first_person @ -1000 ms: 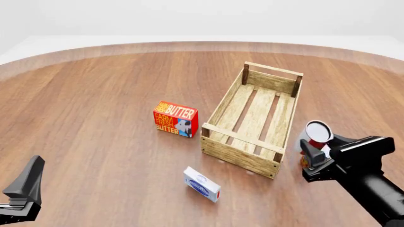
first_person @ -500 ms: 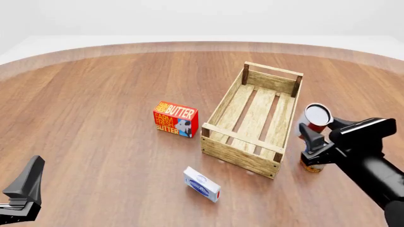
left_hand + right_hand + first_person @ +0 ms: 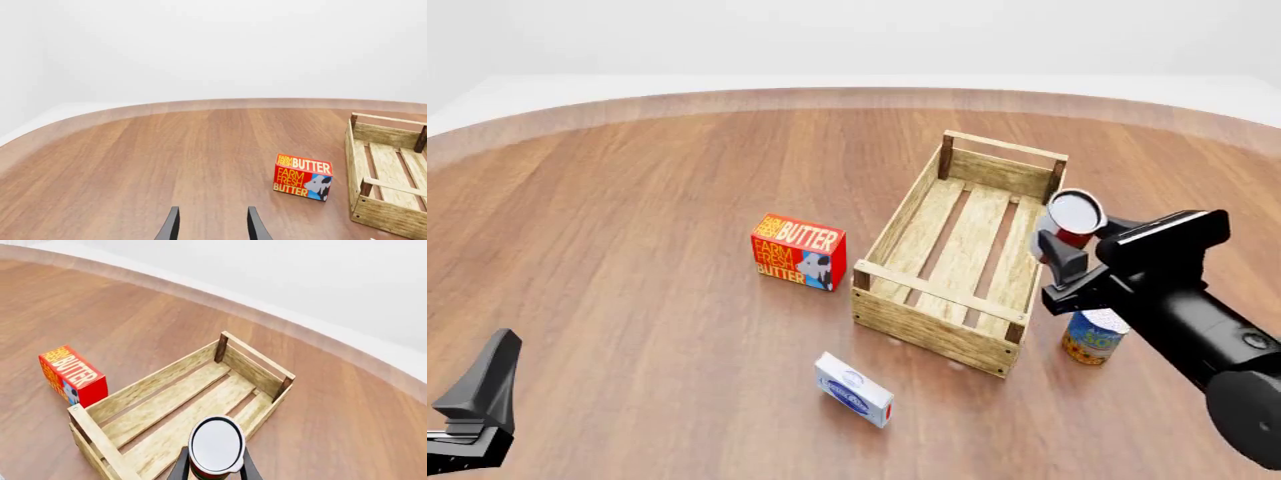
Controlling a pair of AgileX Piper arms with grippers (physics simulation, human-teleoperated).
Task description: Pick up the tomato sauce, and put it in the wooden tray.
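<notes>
Now the right gripper [image 3: 1060, 250] holds the tomato sauce [image 3: 1077, 217], a small cylindrical can with a silver top and a red label, its jaws clamped on the can's sides. The can is lifted off the brown wooden tabletop [image 3: 641, 200] and hangs over the right-hand long wall of the wooden tray [image 3: 941, 322], a large rectangular crate of light slatted wood with darker corner posts. In the right wrist view the can's silver lid [image 3: 216, 444] sits above the tray's slats [image 3: 170, 402].

Just right of the tray, a second can with a blue-and-yellow label [image 3: 1093, 336] stands on the tabletop. Left of the tray stands a red butter box [image 3: 798, 252], and nearer the camera lies a small white-and-blue carton [image 3: 854, 389].

The left gripper [image 3: 212, 229] hangs low over bare tabletop, well apart from everything, jaws apart and holding nothing.
</notes>
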